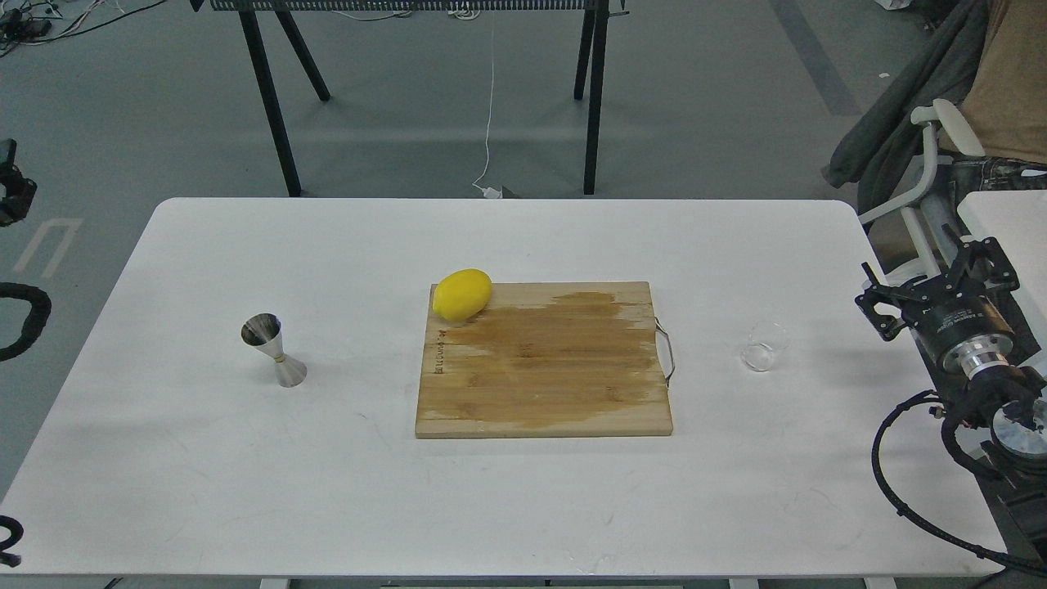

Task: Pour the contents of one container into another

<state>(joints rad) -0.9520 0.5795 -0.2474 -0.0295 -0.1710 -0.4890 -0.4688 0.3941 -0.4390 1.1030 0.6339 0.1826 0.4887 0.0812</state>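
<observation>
The small clear glass cup (765, 346) stands on the white table (523, 507), right of the cutting board. The steel hourglass jigger (274, 352) stands upright on the left side of the table. My right gripper (934, 280) hovers off the table's right edge, a short way right of the cup, its two black fingers spread with nothing between them. Only a dark sliver of my left gripper (10, 188) shows at the left edge of the view, far from the jigger; its fingers cannot be made out.
A wooden cutting board (544, 364) with a wet stain lies mid-table, a yellow lemon (461, 294) on its far left corner. A chair with draped clothing (924, 123) stands at the right. Black trestle legs (270, 98) stand behind the table.
</observation>
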